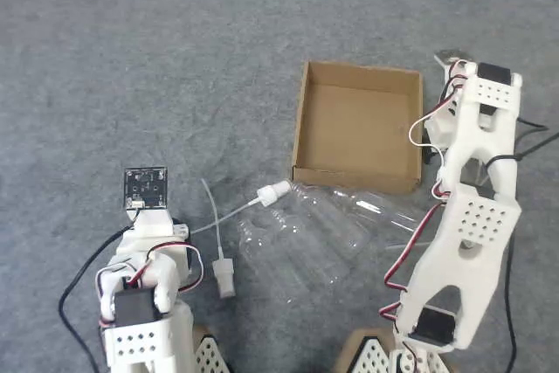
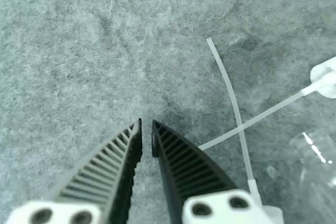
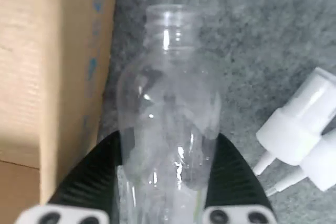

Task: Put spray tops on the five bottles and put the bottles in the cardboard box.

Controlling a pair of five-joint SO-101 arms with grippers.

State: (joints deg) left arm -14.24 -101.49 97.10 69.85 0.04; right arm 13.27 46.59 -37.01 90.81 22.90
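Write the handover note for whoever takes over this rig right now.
Left tool: shut, empty, over the carpet beside two loose spray tops.
Right tool: closing over an uncapped bottle next to the cardboard box; two further spray tops lie close by.
Other bottles lie on the carpet before the box.
Done: nothing; the box is empty.
Left: cap every bottle, then box them.

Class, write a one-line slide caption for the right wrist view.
Right gripper, jaws closing over an uncapped clear bottle beside the cardboard box, two white spray tops nearby.
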